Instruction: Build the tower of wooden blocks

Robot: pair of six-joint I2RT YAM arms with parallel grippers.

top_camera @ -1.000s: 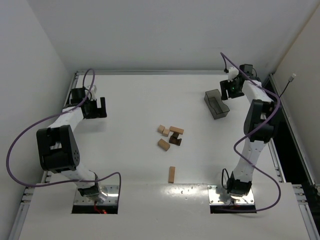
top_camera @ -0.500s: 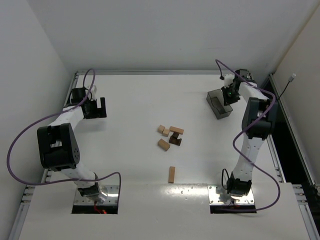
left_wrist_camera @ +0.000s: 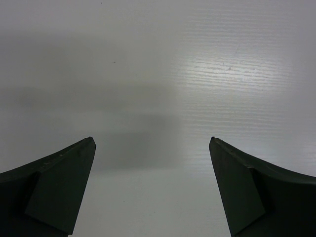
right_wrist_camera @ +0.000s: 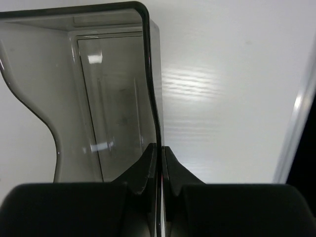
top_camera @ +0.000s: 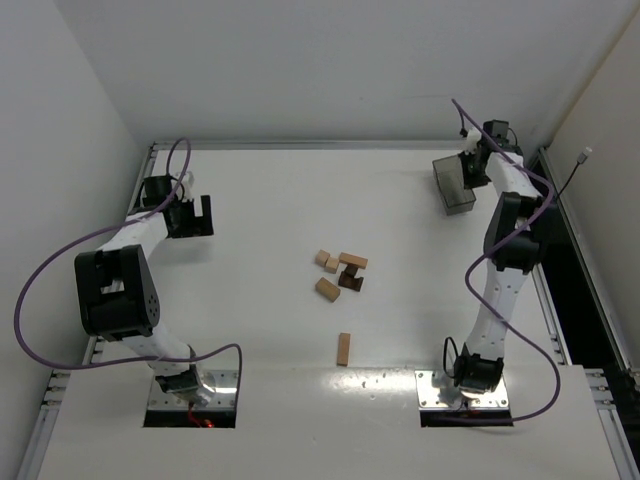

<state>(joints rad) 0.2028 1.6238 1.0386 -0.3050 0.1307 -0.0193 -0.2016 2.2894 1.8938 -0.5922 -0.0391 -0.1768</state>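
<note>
Table [top_camera: 260, 200] is flat matte white, with glare patches in both wrist views. White walls [top_camera: 300, 70] box it in at the back and on both sides. A metal rail [top_camera: 300, 145] runs along the far edge and down the sides, and we see a dark gap past it on the right.

Blocks [top_camera: 338, 272] sit mid-table in a loose cluster. Two small tan ones lie side by side, a longer tan one is just right of them over a dark brown piece, and another tan one lies just in front. A lone block [top_camera: 343, 348] lies apart, nearer the bases. Wide bare surface separates the cluster from each gripper.

Left gripper [left_wrist_camera: 153, 143] hangs over bare table near the left rail, jaws wide apart and holding nothing. Right gripper [right_wrist_camera: 159, 148] is in the far right corner, pinched tight on the thin side wall of the smoky bin [right_wrist_camera: 113, 98], one finger inside and one outside. That spot is tight, with the rail and walls close by.

We can't tell if the long tan block rests on the dark brown piece or just touches it. We also can't tell if the bin is lifted or resting on the table. The bin's near end is cut off behind the gripper body in the right wrist view. A purple cable [top_camera: 40, 290] loops wide off the left arm.
</note>
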